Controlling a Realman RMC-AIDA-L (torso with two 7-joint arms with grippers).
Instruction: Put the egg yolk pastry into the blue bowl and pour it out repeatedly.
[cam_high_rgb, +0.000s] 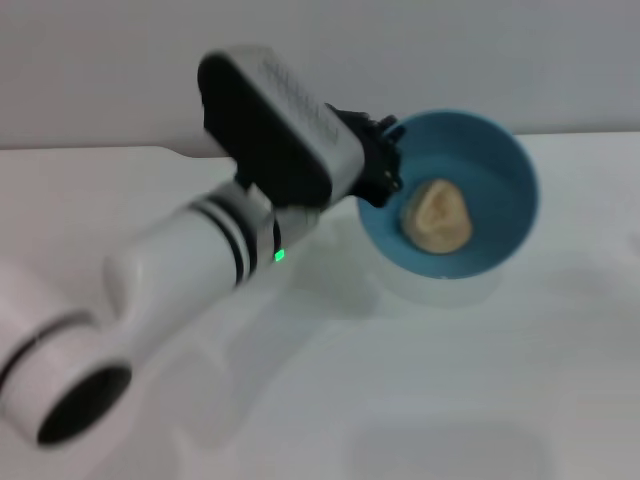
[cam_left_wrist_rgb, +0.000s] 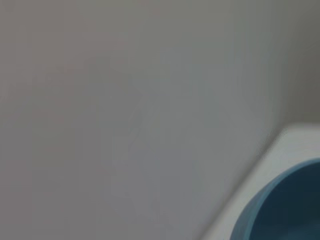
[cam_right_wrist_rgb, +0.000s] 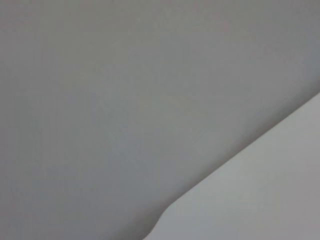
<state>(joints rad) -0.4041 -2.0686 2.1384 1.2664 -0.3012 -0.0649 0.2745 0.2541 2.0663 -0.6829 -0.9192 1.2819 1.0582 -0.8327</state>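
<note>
The glossy light-blue round bowl (cam_high_rgb: 497, 190) is gripped at its left rim by the left gripper (cam_high_rgb: 385, 165) and held tilted above the white table (cam_high_rgb: 420, 400). 1 lumpy pale tan pastry ball (cam_high_rgb: 438, 215) is seen lying inside it.

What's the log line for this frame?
left gripper: shut on blue bowl, tilted | egg yolk pastry: inside bowl | right gripper: not in view

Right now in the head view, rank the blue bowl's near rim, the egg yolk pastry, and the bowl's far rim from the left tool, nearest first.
1. Blue bowl, near rim: right at the left tool, which grips it.
2. Egg yolk pastry: inside the tilted bowl, mid-way across.
3. Bowl's far rim: on the robot's right, beyond the pastry.
</note>
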